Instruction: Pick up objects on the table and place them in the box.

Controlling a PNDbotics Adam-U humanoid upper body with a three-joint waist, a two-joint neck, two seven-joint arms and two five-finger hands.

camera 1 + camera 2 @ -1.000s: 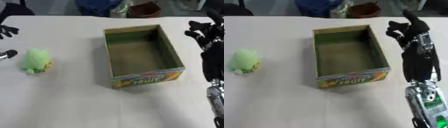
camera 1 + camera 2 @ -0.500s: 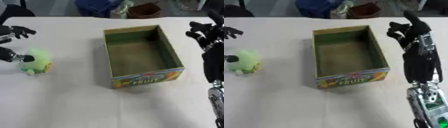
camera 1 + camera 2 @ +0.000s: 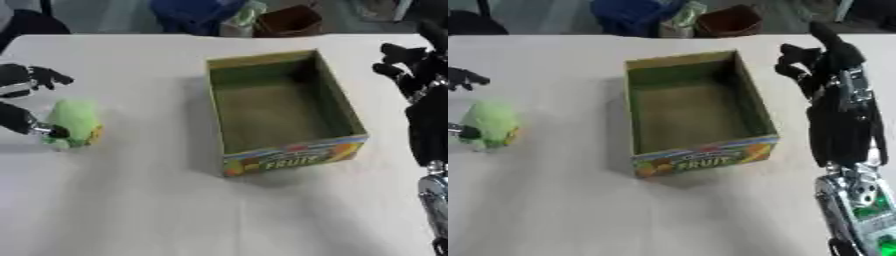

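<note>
Left eye view. One cardboard box (image 3: 282,112), open-topped and empty, is seen mid-table (image 3: 175,200) with a "FRUIT" label on its near wall. One green plush toy (image 3: 72,123) is lying on the table well to the left of the box. The left hand (image 3: 24,85) is recorded at the left edge with fingers spread above the toy; a lower digit is shown touching the toy's near left side, but nothing is closed round it. The right hand (image 3: 411,67) is held upright just right of the box, fingers relaxed and holding nothing.

Right eye view. The box is shown nearer the centre, the toy at the left edge. Only fingertips of the left hand are visible there. The right hand and forearm (image 3: 843,125) are seen in full beside the box's right wall, not touching it. Blue and brown containers (image 3: 732,20) are noted beyond the table's far edge.
</note>
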